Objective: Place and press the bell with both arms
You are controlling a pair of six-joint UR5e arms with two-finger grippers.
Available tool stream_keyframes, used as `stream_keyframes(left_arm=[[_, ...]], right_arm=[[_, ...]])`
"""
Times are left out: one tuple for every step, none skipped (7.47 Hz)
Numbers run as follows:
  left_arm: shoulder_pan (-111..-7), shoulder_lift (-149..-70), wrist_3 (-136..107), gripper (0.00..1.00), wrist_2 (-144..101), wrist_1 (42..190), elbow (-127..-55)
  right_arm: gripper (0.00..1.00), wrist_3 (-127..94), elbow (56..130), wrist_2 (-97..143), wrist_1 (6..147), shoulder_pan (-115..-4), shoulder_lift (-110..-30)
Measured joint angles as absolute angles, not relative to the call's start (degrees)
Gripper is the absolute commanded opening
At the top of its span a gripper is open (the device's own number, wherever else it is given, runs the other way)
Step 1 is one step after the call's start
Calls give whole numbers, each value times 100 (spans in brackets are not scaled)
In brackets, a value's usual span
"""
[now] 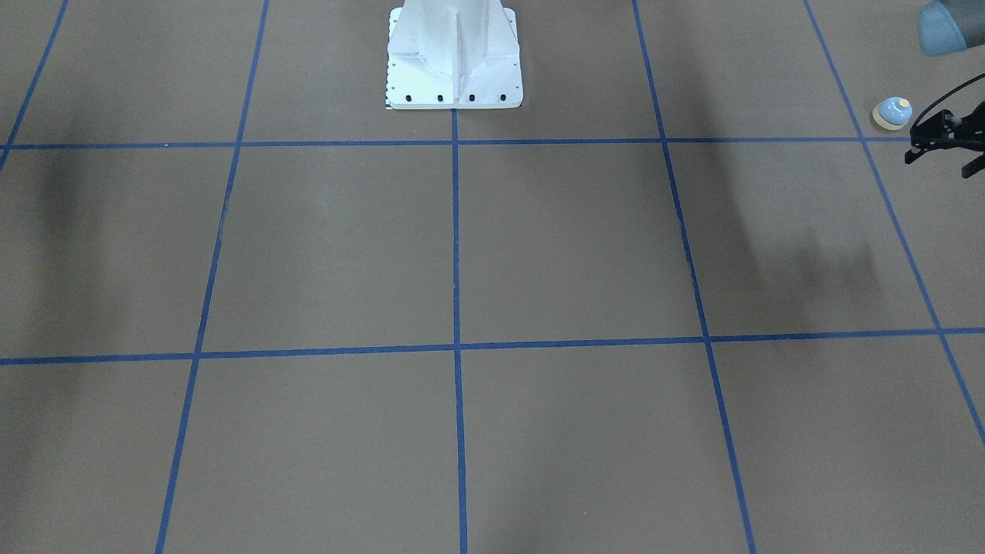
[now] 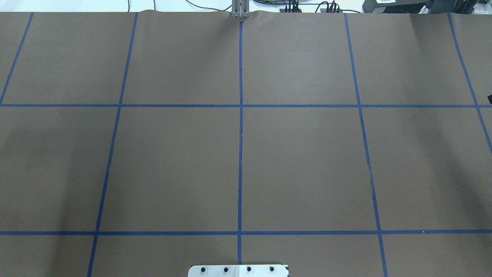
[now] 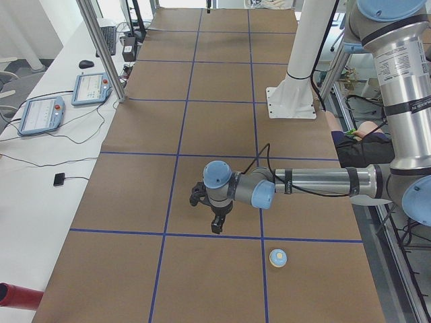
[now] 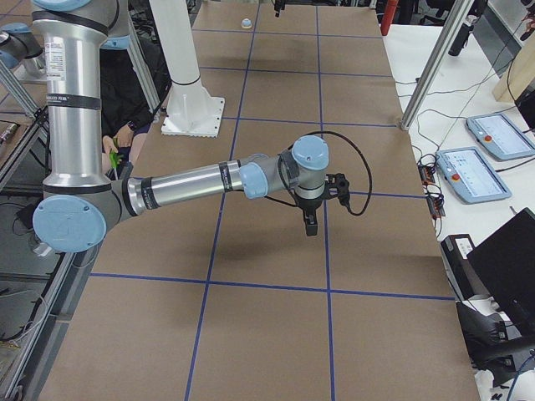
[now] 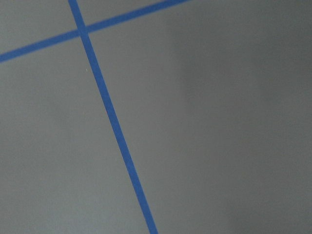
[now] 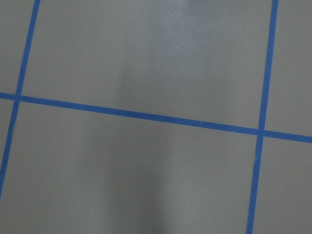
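Note:
The bell (image 1: 893, 112) is a small light-blue dome on a cream ring, standing upright on the brown table near its left end. It also shows in the exterior left view (image 3: 278, 257) and far off in the exterior right view (image 4: 247, 22). My left gripper (image 1: 937, 163) hovers above the table beside the bell, apart from it, with its fingers spread and empty; it also shows in the exterior left view (image 3: 210, 214). My right gripper (image 4: 311, 219) hangs over the table's right end, pointing down, and it is open. Both wrist views show only brown paper and blue tape.
The white pedestal (image 1: 454, 69) stands at the table's robot side. Metal posts (image 3: 101, 47) and a white side bench with two tablets (image 3: 40, 114) run along the far edge. A red cylinder (image 3: 17, 296) lies on that bench. A person (image 4: 125, 100) sits behind the robot.

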State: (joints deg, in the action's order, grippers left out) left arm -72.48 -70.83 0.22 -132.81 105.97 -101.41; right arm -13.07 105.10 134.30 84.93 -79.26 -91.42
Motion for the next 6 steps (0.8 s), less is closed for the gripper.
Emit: stream_keyframes(left_arm=[[-7073, -6725, 21, 100, -13196, 10668, -10128], [-6947, -6404, 24, 100, -13160, 10738, -10098], [-6815, -6190, 29, 100, -13149, 10789, -9995], [-6670, -6095, 37, 100, -13148, 10861, -9801], [-6521, -6060, 41, 100, -13155, 10969, -9560], [-6386, -6046, 43, 100, -13185, 11045, -9355]], right_arm=[[100, -1312, 10511, 13430, 8491, -7923, -9131], [100, -1312, 10514, 13430, 8491, -7921, -9127], [100, -1310, 10523, 13430, 8491, -7920, -9125], [100, -1310, 10531, 13430, 8490, -7917, -9124], [100, -1308, 10534, 13428, 8490, -7910, -9123], [100, -1304, 10539, 13424, 8490, -7900, -9121]])
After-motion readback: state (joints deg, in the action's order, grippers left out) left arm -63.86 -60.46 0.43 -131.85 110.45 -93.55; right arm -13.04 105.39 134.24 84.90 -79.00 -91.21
